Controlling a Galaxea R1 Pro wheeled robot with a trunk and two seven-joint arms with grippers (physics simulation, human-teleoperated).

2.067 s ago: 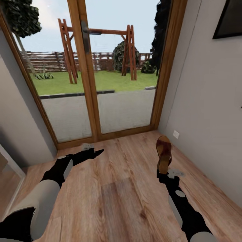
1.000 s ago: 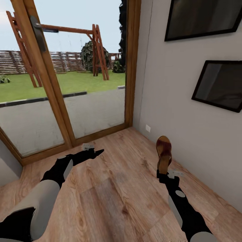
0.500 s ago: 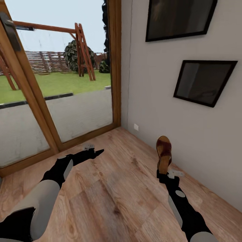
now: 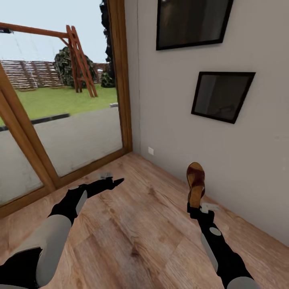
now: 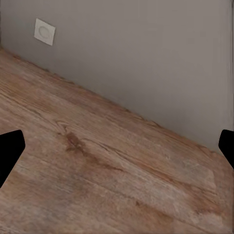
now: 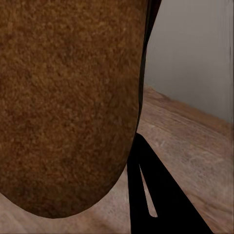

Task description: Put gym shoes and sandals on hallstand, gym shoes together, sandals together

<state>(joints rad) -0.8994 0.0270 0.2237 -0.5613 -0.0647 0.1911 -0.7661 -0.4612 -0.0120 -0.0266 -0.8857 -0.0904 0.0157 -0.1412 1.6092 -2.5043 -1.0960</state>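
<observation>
One brown leather sandal stands on end above my right gripper, which is shut on its heel. In the right wrist view the sandal's brown sole looms close, with one dark finger beside it. My left gripper hovers above the wood-plank corridor floor with nothing in it; its two fingertips stand far apart at the edges of the left wrist view, so it is open. The gym shoes, the other sandal and the hallstand are out of view.
A grey wall runs along the right with two dark framed pictures and a small white socket. A wood-framed glass door at the left looks out on a garden.
The whole view has swung to the right: the glass door slid left and the wall with its pictures came in. Both arms and the held sandal keep their places in the picture.
</observation>
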